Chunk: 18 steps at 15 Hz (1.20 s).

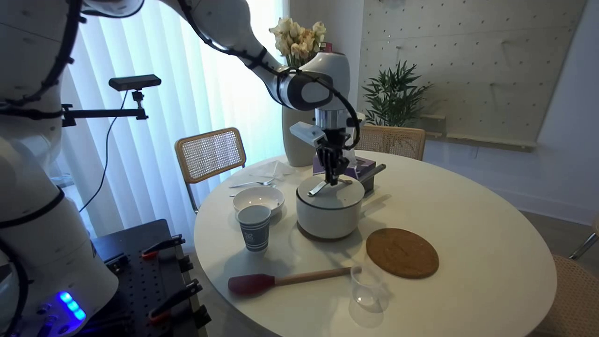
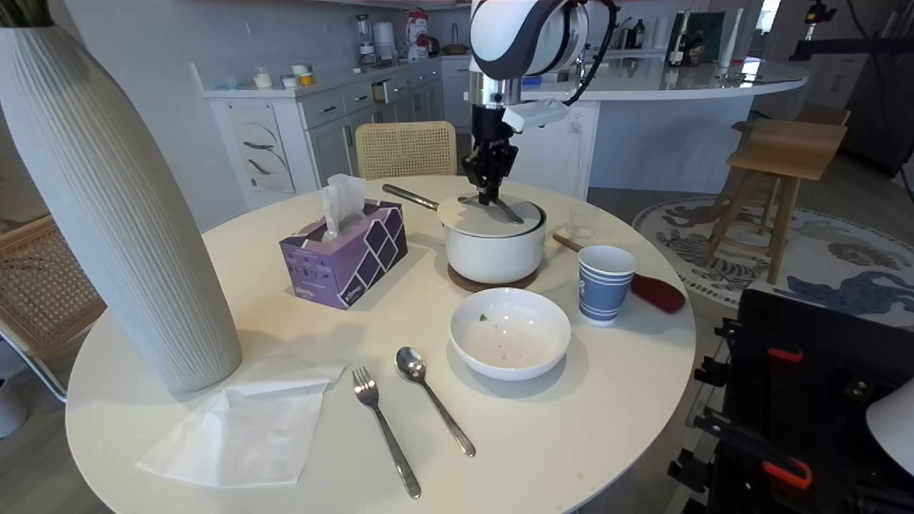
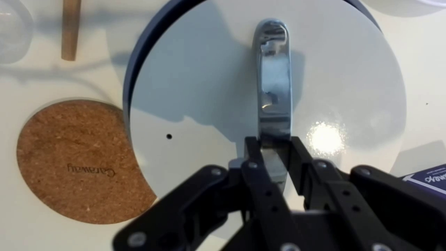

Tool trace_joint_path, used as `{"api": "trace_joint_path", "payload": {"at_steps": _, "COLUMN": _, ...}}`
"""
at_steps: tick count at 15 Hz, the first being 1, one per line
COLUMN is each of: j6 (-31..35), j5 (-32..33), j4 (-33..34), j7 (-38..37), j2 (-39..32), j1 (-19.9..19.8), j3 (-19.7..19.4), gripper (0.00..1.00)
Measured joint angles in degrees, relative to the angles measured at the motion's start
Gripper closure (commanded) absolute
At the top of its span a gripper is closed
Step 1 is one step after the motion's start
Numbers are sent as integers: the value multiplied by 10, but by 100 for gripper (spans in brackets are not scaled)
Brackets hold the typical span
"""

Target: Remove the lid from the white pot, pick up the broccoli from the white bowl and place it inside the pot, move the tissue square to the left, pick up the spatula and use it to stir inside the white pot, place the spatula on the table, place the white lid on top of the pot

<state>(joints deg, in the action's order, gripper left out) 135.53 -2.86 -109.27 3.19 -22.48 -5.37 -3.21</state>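
Lid (image 2: pixel 473 220), held by the tool (image 3: pixel 273 142), apparently rests off-centre on the pot (image 2: pixel 493 257)

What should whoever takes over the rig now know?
Gripper: closed on the grey metal handle of the round flat white lid, which looks off-centre over the squat round white pot.
Things: red-headed wooden-handled spatula on the round white table; white tissue square near the tall white vase; only scraps in the shallow white bowl.
Done: broccoli out of the bowl, probably in the pot; tissue move and stirring can't be confirmed.
Left: likely seat the lid squarely, release.
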Motion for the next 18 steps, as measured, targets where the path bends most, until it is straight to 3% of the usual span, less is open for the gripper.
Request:
{"api": "trace_joint_path", "payload": {"at_steps": 11, "j6": -2, "j5": 0, "j4": 19, "j7": 0, "j2": -14, "j1": -2, "j3": 0, "gripper": 94}}
{"api": "trace_joint_path", "payload": {"at_steps": 18, "j6": -40, "j5": -1, "j4": 55, "j7": 0, "j2": -33, "j1": -9, "j3": 0, "gripper": 94}}
